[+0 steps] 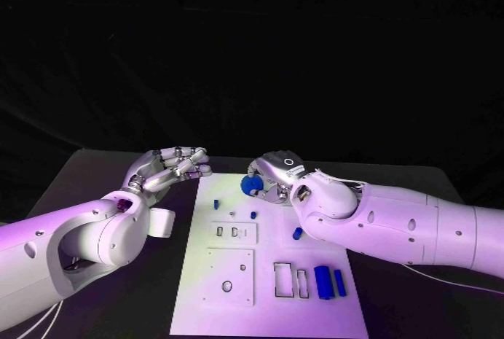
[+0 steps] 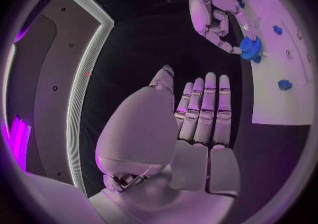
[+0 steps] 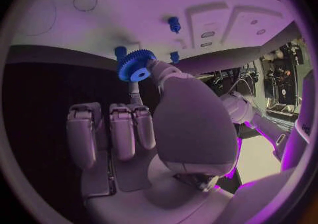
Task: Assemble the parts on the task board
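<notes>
The white task board lies in the middle of the black table. My right hand hovers over the board's far end and pinches a blue gear between thumb and a finger. In the right wrist view the gear sits at the thumb's tip, close to a small blue peg on the board. My left hand hangs beside the board's far left corner with its fingers partly curled and nothing in them. From the left wrist, the right hand and its gear are over the board.
Small blue pegs stand on the board. Two long blue pieces lie near its front right, beside rectangular slots. Raised plates with holes sit mid-board. Bare black table flanks the board.
</notes>
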